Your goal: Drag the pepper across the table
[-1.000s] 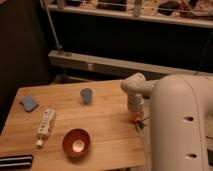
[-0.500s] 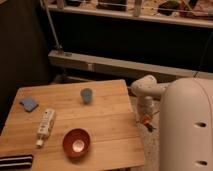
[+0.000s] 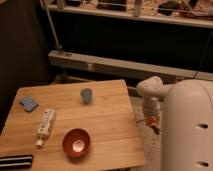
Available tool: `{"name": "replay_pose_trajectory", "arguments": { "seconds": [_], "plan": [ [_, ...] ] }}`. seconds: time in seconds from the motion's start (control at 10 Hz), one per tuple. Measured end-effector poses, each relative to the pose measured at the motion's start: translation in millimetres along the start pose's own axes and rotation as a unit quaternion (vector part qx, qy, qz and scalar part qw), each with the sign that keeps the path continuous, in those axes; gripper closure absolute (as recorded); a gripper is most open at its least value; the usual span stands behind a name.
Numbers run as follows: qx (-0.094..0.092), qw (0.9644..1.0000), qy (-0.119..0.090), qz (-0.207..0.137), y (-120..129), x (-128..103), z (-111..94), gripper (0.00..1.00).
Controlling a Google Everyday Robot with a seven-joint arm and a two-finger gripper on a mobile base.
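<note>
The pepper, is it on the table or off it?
Can't tell. No pepper is in view.

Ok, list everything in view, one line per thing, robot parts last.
table: one, light wood, centre-left.
cup: one, blue-grey, upright, table's far middle.
bowl: one, orange-red, near the front edge.
bottle: one, white, lying on the left side.
blue pad: one, far left.
dark striped object: one, front-left corner.
pepper: none in view.
gripper: one, beside the table's right edge, below the white arm.
robot body: white, right.
</note>
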Motion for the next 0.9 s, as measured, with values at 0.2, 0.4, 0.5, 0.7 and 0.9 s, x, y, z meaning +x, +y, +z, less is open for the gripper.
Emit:
{"name": "replay_pose_trajectory", "arguments": {
  "seconds": [0.2,0.4,0.5,0.7,0.9],
  "plan": [
    [0.002,1.0,0.005,0.002,-2.4,2.6,1.1,0.2],
    [0.005,1.0,0.007,0.001,-3.0,4.4,-0.8,0.2],
    [0.005,1.0,0.008,0.0,-1.8,5.6,-2.7,0.2],
    [0.006,0.9999,0.005,-0.008,3.6,5.9,-10.8,0.2],
    [-0.008,0.9997,-0.005,-0.024,20.8,3.6,-24.6,0.2]
  ]
}}
